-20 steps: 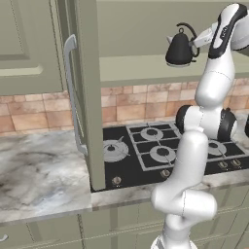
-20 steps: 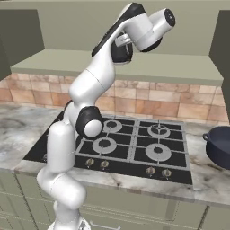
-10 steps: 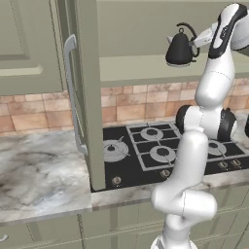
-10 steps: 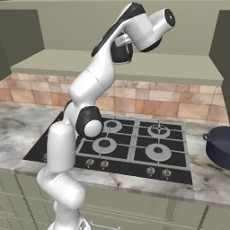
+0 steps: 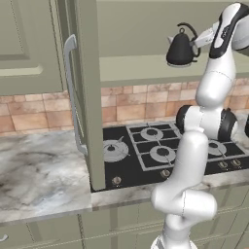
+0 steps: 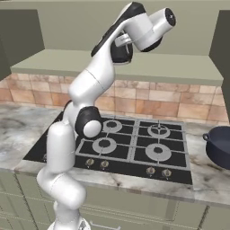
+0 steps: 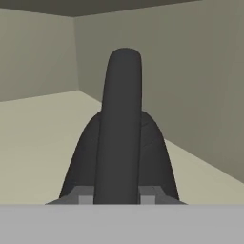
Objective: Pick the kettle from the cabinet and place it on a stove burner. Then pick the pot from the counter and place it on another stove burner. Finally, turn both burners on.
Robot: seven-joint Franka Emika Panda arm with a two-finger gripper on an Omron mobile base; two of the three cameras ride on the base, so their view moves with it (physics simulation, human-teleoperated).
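The dark kettle (image 5: 180, 48) stands on the shelf of the open olive cabinet (image 5: 136, 65), above the stove. My gripper (image 5: 196, 43) reaches in from the right at the kettle's arched handle. In the hand view the handle of the kettle (image 7: 119, 143) rises up the middle, and my gripper (image 7: 116, 198) has a fingertip pressed to each side of it, shut on the handle. The navy pot (image 6: 218, 146) sits on the marbled counter (image 6: 209, 177) right of the stove. The wide silvery burner (image 5: 115, 148) lies at the hob's left front.
The cabinet door (image 5: 90, 97) hangs open over the hob's left edge, its grey bar handle (image 5: 72, 92) facing left. Smaller burners with grey grates (image 6: 157, 150) cover the hob. A row of knobs (image 6: 150, 170) lines its front. A brick backsplash (image 6: 179, 105) runs behind.
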